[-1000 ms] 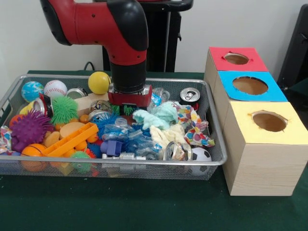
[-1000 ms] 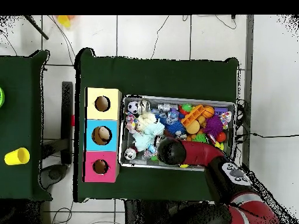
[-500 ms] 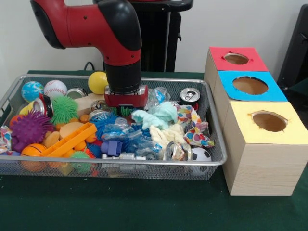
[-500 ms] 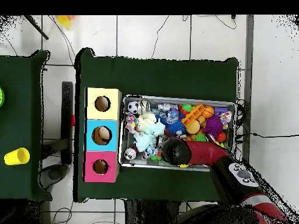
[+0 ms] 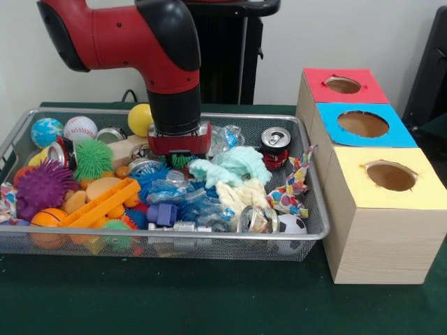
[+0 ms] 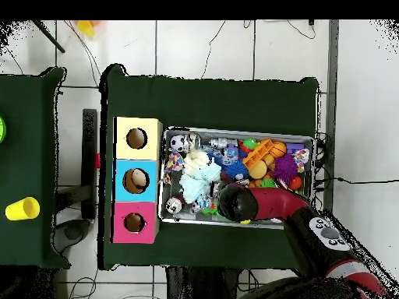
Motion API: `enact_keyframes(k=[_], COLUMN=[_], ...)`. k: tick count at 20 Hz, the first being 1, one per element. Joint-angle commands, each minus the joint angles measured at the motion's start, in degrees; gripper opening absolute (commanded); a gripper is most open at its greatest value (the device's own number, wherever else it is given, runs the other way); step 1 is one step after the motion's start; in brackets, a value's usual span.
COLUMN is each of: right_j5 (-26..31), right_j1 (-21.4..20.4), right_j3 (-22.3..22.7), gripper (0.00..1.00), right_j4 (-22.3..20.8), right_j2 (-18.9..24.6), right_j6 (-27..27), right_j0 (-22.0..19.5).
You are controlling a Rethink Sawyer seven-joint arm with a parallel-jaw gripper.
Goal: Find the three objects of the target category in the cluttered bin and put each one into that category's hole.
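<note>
**A:** So, how far along is the sorting?

**B:** Early, I'd judge. The silver wire-mesh bin point(image 5: 316, 209) on the green worktop point(image 5: 209, 300) is crowded with balls, spiky toys, crumpled cloths and drink cans. Overhead, something pale lies inside the blue-topped wooden box's hole point(image 6: 137, 180); the red-topped box's hole point(image 6: 134, 223) and the yellow-topped box's hole point(image 6: 136, 138) look dark and empty. So perhaps one item is in, two to go.

**A:** And the tool?

**B:** The red-and-black arm's tool point(image 5: 179, 159) is sunk among the clutter near the bin's far side, beside a yellow rubber ball point(image 5: 142, 118). Its tips are buried, so I cannot tell whether it holds anything.

**A:** Which category is wanted?

**B:** Can't tell.

**A:** Any writing?

**B:** None readable; the upright silver-topped red can point(image 5: 275, 143) shows no legible label.
</note>
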Motion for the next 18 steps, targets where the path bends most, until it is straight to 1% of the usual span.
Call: enact_keyframes(k=[1, 4, 6, 9, 15, 18], right_j5=[7.13, 8.82, 9.43, 7.94, 8.42, 8.22], right_j1=[-0.92, -1.56, -1.28, -0.26, -1.14, -0.84], right_j3=[-8.12, -8.21, -8.33, -8.50, -8.48, -8.68], gripper=[1.00, 1.00, 1.00, 1.00, 1.00, 1.00], right_j4=[-8.48, -8.79, -8.82, -9.45, -10.41, -10.46], right_j2=[-3.11, -2.16, -1.30, -1.03, -0.93, -0.72], right_j6=[-11.44, -12.68, -13.22, -11.51, -11.22, -10.65], right_j0=[-4.42, -5.15, -5.76, -5.84, -5.68, -5.71])
